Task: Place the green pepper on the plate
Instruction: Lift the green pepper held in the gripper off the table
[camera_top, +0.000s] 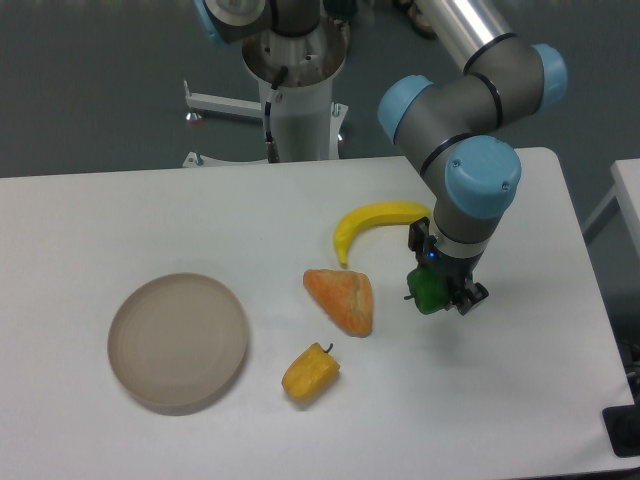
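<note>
The green pepper (429, 292) is a small glossy green lump held between the fingers of my gripper (440, 295), right of the table's middle. The gripper is shut on it and points straight down; the pepper hangs well clear of the table. The gripper hides the pepper's top. The plate (178, 341) is a round beige dish with a raised rim at the front left, far to the left of the gripper, with nothing on it.
A yellow banana (375, 222) lies just up-left of the gripper. An orange wedge-shaped piece (342, 298) lies to its left. A yellow pepper (310, 372) lies between the wedge and the plate. The robot base (298, 90) stands behind the table.
</note>
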